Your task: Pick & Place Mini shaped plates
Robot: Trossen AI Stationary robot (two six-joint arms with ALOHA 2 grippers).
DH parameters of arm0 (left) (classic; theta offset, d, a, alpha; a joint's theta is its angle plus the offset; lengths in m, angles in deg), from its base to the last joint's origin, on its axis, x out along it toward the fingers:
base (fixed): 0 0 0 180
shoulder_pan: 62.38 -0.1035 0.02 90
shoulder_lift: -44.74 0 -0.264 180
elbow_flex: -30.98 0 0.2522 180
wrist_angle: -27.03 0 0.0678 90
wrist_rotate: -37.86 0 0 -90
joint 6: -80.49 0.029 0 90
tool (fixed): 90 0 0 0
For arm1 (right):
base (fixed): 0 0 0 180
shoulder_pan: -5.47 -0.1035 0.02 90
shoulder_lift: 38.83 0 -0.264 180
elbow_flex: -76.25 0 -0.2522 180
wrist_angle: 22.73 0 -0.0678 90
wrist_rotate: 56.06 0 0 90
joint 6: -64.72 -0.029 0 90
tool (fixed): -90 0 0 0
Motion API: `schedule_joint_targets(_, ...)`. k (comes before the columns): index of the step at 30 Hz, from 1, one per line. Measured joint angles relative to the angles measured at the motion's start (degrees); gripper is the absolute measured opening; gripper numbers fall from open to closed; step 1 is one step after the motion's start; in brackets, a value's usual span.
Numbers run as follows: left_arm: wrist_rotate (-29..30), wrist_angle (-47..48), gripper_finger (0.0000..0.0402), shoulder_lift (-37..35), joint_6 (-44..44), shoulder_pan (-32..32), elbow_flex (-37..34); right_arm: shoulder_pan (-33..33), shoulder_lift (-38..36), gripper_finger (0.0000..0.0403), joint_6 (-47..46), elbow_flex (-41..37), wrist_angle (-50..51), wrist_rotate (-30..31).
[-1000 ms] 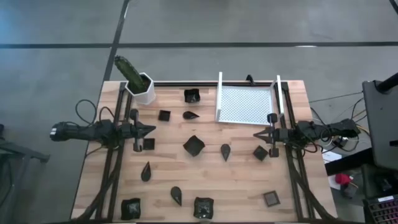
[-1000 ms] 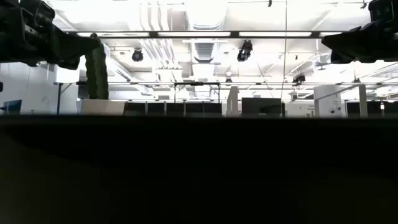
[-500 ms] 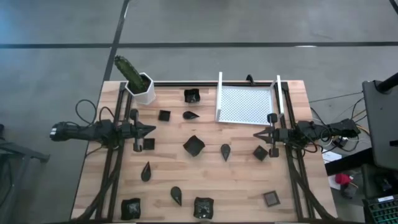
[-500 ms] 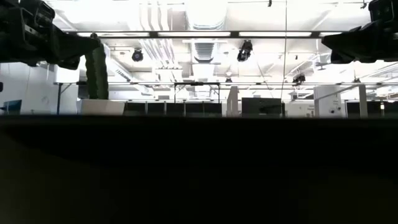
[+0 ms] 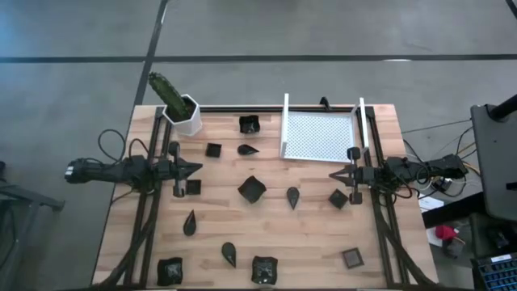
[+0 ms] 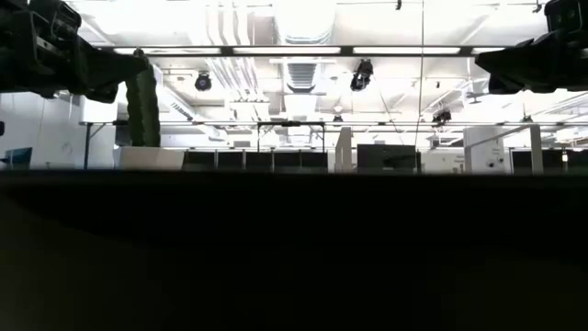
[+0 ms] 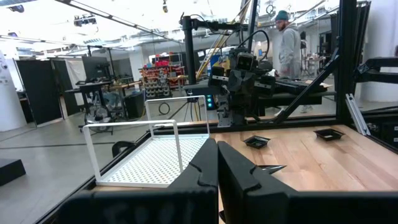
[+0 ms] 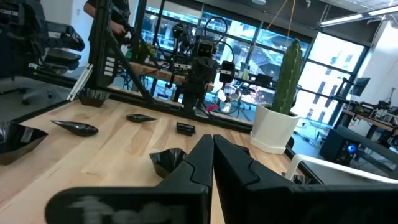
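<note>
Nothing has moved lately: your left claw (image 5: 196, 170) and right claw (image 5: 334, 175) hover pressed together and empty. Plates (image 5: 251, 188) lie scattered on the table (image 5: 315, 234), the tray (image 5: 319, 136) bare; no pick begun.

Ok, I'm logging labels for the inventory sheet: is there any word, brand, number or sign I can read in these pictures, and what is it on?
None can be read.
The small dark plates, the white tray and the cactus pot show no lettering.
The left claw and right claw, both shut, carry no legible marking.
Lit screens and gear in the room behind are too small or blurred to read.
</note>
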Motion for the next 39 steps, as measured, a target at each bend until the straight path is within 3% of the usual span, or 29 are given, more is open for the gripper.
schedule_joint_targets(23,0.0,0.01,0.0,-0.02,0.0,-0.01,0.0,0.01,0.02,0.0008,0.01,0.0,-0.11,0.0)
schedule_joint_targets(35,0.02,-0.01,0.0,0.0,-0.01,-0.01,0.0,0.02,0.02,0.0008,0.85,0.01,-12.33,-0.61)
schedule_joint_targets(39,0.02,0.01,0.0,0.0,0.0,-0.01,0.0,0.0,-0.02,0.0008,-0.87,0.06,-13.35,5.22)
